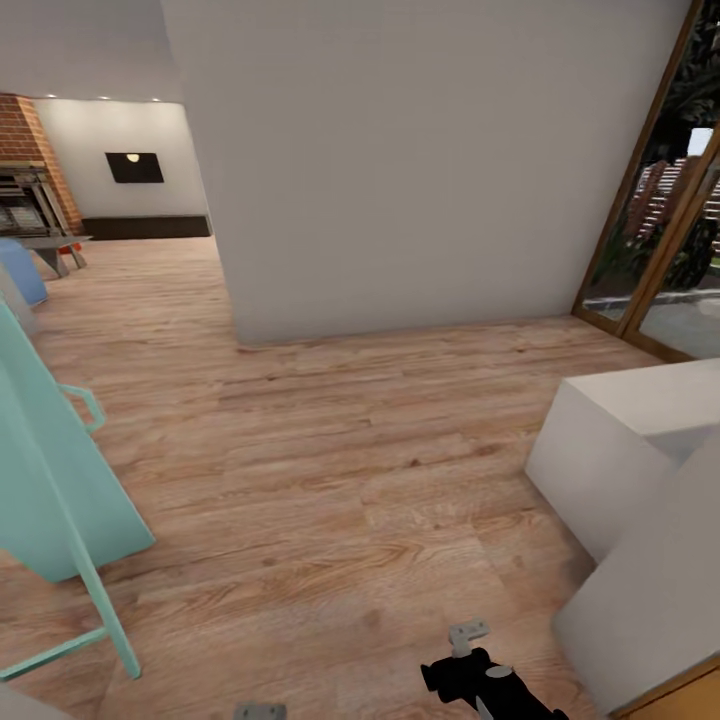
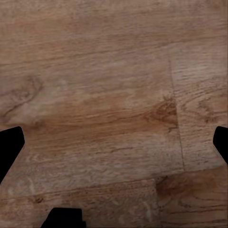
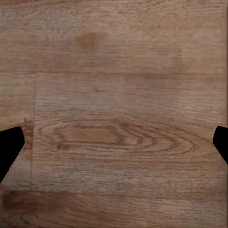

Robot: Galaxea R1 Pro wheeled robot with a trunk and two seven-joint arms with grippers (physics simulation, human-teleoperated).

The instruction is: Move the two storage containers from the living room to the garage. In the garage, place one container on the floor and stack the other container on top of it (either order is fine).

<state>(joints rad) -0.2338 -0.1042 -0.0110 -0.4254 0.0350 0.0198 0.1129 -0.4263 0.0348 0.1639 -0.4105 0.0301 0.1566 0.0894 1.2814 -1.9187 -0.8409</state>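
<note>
Robot on light wood plank floor point(image 1: 330, 470), facing white wall block point(image 1: 420, 170) at frame centre. Glass door with wooden frame point(image 1: 655, 230) upper right. White cabinet point(image 1: 625, 450) right edge. Mint-green stand point(image 1: 55, 490) left edge. Brick fireplace point(image 1: 35, 165) far upper left (dark wall panel point(image 1: 134, 167) beside it). Left gripper point(image 2: 114, 142) spread wide, nothing between fingers, planks below. Right gripper point(image 3: 114, 142) likewise spread, empty, over planks. Red-orange bit point(image 1: 68, 247) by grey table point(image 1: 55, 245) upper left, too small to identify.
</note>
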